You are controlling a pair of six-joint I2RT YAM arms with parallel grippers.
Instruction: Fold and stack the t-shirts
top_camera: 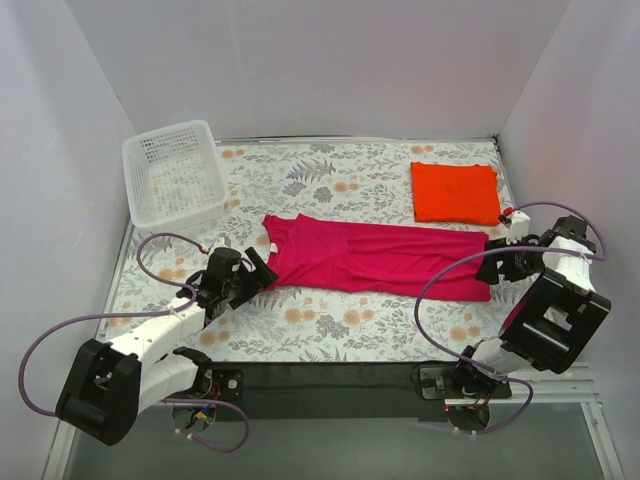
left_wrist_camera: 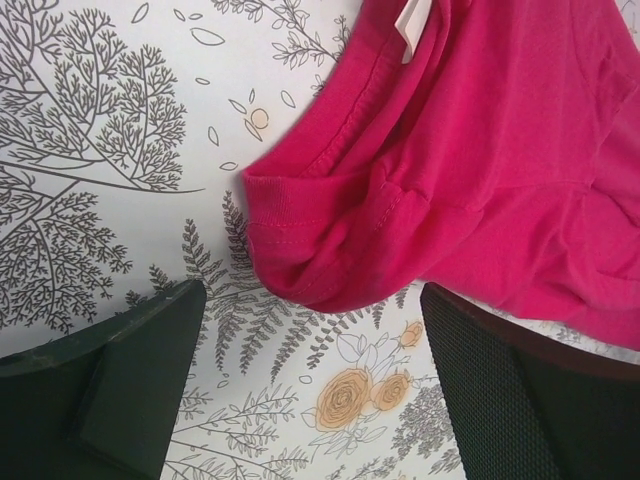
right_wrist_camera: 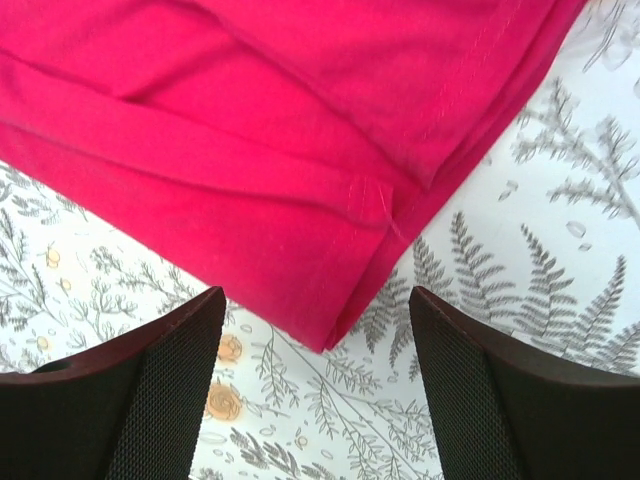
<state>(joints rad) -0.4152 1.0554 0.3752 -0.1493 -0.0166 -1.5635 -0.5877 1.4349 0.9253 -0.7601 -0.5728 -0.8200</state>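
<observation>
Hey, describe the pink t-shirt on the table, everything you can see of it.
The magenta-pink t-shirt is soft knit cloth with stitched hems and a white neck label. It lies folded lengthwise into a long band, slightly rumpled, collar toward the left, flat on the floral table cover. The left pincer and right pincer stand open at its two ends, neither gripping it.

A white perforated basket (top_camera: pixel 172 212) stands upright at ten o'clock on the fern-and-flower printed tablecloth (top_camera: pixel 340 180); plain pale walls (top_camera: pixel 300 60) enclose it
</observation>
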